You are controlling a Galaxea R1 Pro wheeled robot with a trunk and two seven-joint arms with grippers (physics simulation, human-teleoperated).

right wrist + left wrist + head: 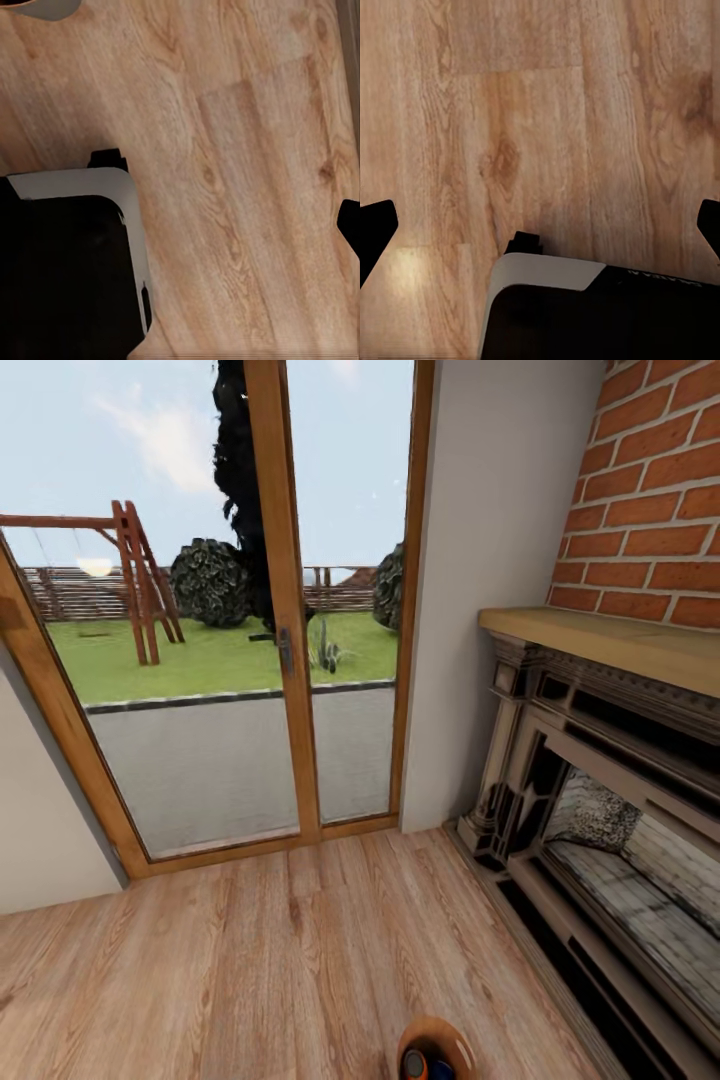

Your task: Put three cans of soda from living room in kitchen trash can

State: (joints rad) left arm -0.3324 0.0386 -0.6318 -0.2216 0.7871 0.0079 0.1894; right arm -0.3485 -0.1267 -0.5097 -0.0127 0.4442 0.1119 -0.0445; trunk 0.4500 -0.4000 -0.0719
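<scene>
Nearest, at the head view's bottom edge: tash can point(437, 1048) cut off by the frame, only its orange-brown inside and part of the rim visible, with an orange can point(414, 1065) and a blue can point(441, 1070) inside, third can not made out. Left gripper point(540, 225) with dark fingertips point(375, 229) wide apart over wood plank floor point(555, 112), released; right gripper with only one fingertip point(349, 225) in frame, state unclear. Beyond: fireplace point(600, 820), brick chimney point(655, 490), glass doors point(285, 610), garden outside.
</scene>
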